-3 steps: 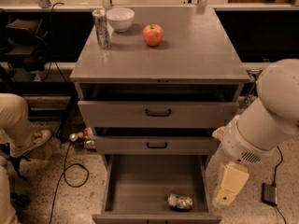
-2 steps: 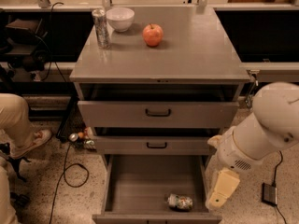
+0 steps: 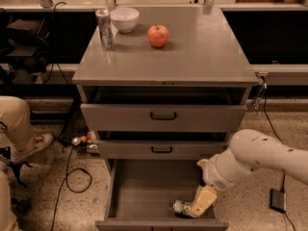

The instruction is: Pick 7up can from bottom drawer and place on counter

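Note:
The 7up can (image 3: 180,207) lies on its side near the front right of the open bottom drawer (image 3: 144,191), a deep grey box. My gripper (image 3: 198,207) reaches down into the drawer from the right and sits right against the can's right end. My white arm (image 3: 255,158) comes in from the right edge. The counter (image 3: 192,47) is the flat grey top of the cabinet.
On the counter stand a tall slim silver can (image 3: 104,29), a white bowl (image 3: 124,19) and a red apple (image 3: 158,35). The two upper drawers (image 3: 162,117) are partly pulled out. A person's leg (image 3: 19,129) and cables (image 3: 72,172) are on the floor at left.
My arm has moved left and down, bringing the gripper from beside the drawer's right wall into the drawer, up to the can. The can has not moved.

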Robot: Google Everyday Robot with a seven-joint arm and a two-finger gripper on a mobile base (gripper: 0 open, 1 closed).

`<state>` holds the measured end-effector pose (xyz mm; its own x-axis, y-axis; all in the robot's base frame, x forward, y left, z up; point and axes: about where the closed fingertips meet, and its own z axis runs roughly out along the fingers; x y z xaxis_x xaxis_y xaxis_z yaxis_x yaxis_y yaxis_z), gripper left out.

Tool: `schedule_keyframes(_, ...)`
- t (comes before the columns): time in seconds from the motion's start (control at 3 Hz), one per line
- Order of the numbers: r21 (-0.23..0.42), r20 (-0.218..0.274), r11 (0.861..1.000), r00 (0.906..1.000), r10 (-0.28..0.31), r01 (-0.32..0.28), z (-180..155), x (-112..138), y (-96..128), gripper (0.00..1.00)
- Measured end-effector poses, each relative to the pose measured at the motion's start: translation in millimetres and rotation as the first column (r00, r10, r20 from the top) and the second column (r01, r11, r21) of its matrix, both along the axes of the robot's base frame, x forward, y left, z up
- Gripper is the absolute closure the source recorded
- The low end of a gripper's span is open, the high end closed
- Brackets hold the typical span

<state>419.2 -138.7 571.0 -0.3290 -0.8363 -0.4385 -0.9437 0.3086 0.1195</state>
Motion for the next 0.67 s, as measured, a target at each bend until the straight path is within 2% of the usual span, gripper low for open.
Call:
schedule_keyframes(0.33, 0.071, -0.020, 0.993, 0.9958, -0.089, 0.091, -99.0, 28.0, 12.7, 0.00)
schedule_keyframes(0.67, 0.068, -0.017, 0.994, 0.9961, -0.087, 0.088, -95.4, 28.4, 12.2, 0.00)
